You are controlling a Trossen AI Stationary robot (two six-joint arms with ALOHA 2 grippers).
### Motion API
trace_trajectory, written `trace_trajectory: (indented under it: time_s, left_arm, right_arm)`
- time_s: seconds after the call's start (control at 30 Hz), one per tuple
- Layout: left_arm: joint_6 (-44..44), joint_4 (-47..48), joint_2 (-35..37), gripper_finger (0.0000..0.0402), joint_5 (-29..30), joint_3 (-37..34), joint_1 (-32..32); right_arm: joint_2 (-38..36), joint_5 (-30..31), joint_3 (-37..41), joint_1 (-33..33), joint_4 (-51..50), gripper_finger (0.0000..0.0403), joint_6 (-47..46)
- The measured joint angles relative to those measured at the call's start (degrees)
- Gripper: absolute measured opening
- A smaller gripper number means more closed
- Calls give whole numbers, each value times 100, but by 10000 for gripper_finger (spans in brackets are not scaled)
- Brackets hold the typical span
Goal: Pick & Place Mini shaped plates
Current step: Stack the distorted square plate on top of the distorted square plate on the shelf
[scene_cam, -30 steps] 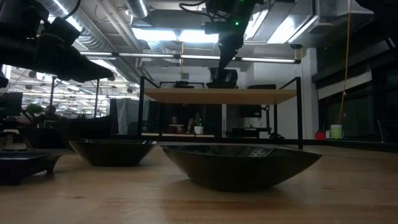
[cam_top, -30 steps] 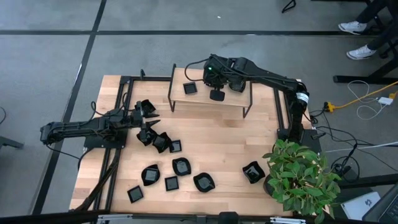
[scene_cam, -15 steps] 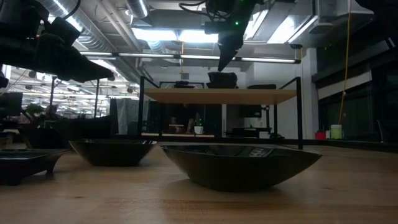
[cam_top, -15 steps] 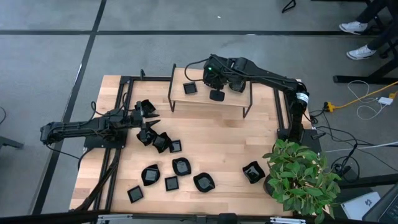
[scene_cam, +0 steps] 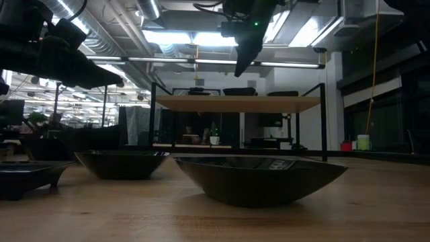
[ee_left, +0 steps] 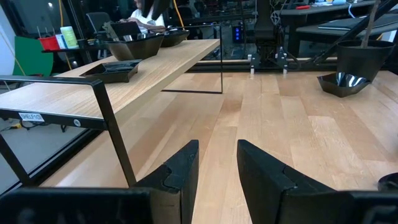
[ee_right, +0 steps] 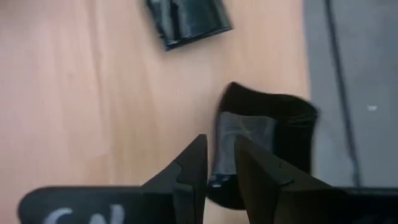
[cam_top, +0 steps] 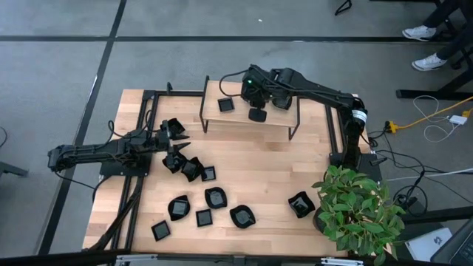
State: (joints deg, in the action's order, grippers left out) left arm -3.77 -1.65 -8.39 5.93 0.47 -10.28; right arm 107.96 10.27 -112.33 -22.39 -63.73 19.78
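On the raised wooden shelf (cam_top: 273,123) at the table's far side: three mini shaped plates, one square plate (cam_top: 226,105) and two wavy-edged plates, one with a greyish centre, lying apart from each other. Right gripper (cam_top: 255,98) poised above a wavy-edged plate, clear of it in the low view, jaws slightly parted with nothing between them. On the table (cam_top: 310,159) below: a loose scatter of plates (cam_top: 207,207) toward the near edge, a further cluster (cam_top: 188,167) close to the left arm, and a single dish (cam_top: 301,205) beside the potted plant (cam_top: 358,210). Left gripper (cam_top: 171,139) level with the table's left side, beside that cluster, jaws narrowly apart and empty. Black metal frame (cam_top: 155,111) along the left edge.
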Motion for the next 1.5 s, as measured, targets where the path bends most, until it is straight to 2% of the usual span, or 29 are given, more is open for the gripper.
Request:
trace_trajectory:
  time_s: [0.13,0.57,0.77,0.93,1.1,1.27,1.5]
  left_arm:
    - [0,2,1,104,0,0,0]
    - [0,2,-1,104,-2,2,0]
    - [0,0,0,104,0,0,0]
    - [0,2,-1,104,0,2,2]
    - [0,1,-1,104,-1,0,0]
    - [0,1,-1,104,-2,1,1]
    - [0,0,0,104,-2,1,2]
  right_arm:
    - [0,-277,0,54,-174,80,-73]
    - [2,-299,0,730,-257,80,-197]
    - [2,-391,0,1114,-400,44,-261]
    - [2,-692,0,1341,-545,7,-269]
    - [2,-1176,0,1557,-572,7,-465]
    - [2,-1203,25,1797,-682,3,-482]
    - [4,-1192,476,2096,-655,6,-613]
